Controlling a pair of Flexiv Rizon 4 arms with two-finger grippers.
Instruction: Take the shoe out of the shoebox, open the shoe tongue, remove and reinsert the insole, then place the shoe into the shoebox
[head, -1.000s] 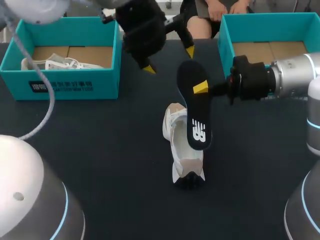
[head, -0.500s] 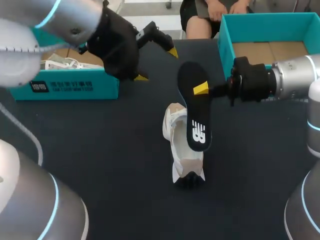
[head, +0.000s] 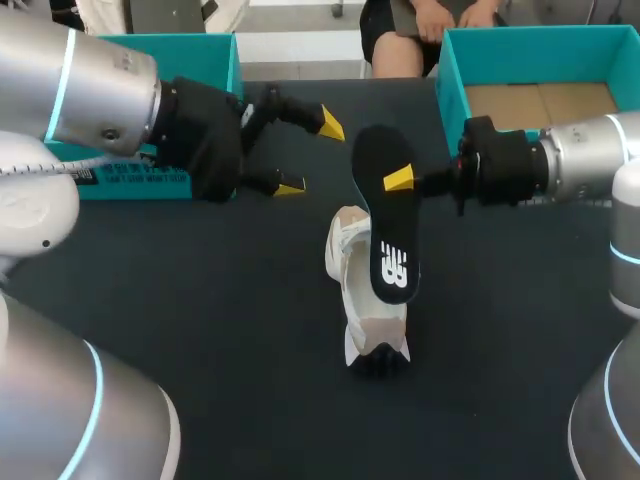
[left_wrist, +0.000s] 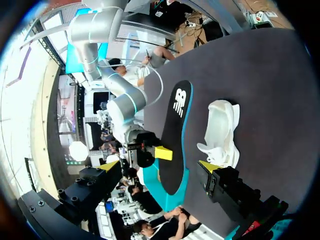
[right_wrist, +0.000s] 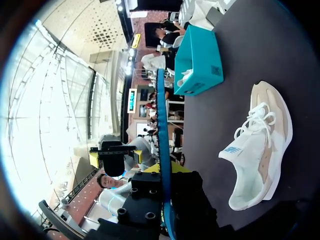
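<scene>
We have the insole (head: 385, 225) out, clamped in our right gripper (head: 400, 180) above the shoe (head: 358, 300) lying at the worktop's (head: 200, 330) middle, our left gripper (head: 310, 155) spread empty toward the far edge, so next, we judge, that insole must slide back inside.

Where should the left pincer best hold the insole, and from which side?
Probably its free long edge, opposite the right pincer, coming from the left. The insole is thin, flat and held up above the shoe, so one finger fits on each face.
</scene>
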